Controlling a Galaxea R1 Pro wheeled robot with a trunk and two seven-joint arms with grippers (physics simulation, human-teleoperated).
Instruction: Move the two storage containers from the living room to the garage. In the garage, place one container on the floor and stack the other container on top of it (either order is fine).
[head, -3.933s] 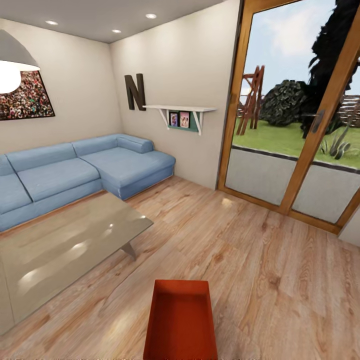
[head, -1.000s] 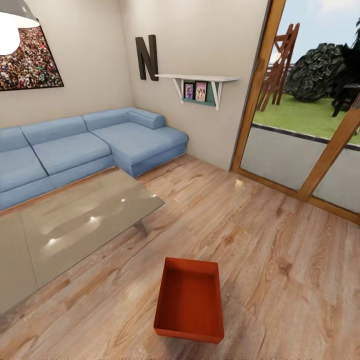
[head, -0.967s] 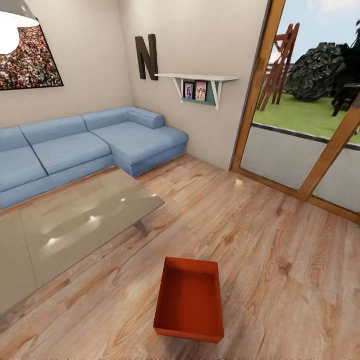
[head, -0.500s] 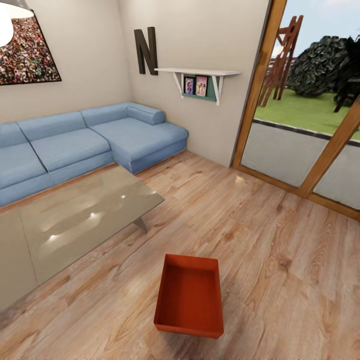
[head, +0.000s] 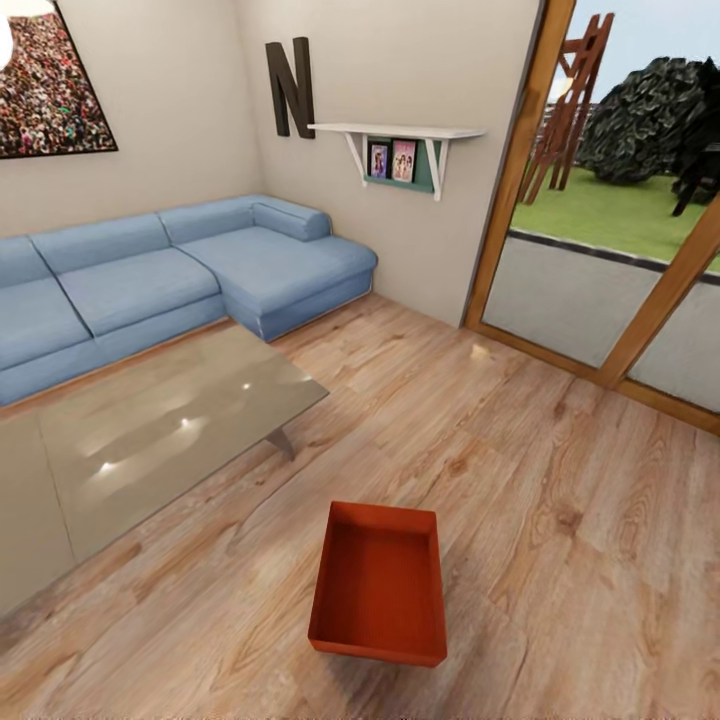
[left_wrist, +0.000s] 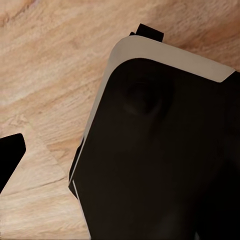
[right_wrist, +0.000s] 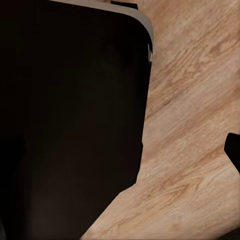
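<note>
You are in the living room, wood-plank flooring (head: 560, 560) all around, with the blue sofa (head: 180, 275) along the far wall and the glass-topped coffee table (head: 150, 440) reaching toward you on your left. One storage container (head: 380, 585) sits on the planks just ahead of you, open side up, empty, clear of the table and well apart from the glass doors (head: 620, 270).

The biggest risk is the table — if you swing your base left to line up on the bin, its near corner is the first thing you would clip. Next is the bin itself: roll too close and you may nudge it across the glossy planks, since it looks light and nothing pins it.

Smallest worry is the grasp. Both wrist views show mostly dark robot body over wood grain, with a black tip at each edge, so I cannot tell how far either set of jaws is parted or whether they hold anything. Check them before reaching down — a thin straight wall may slip out of a poor pinch.
</note>
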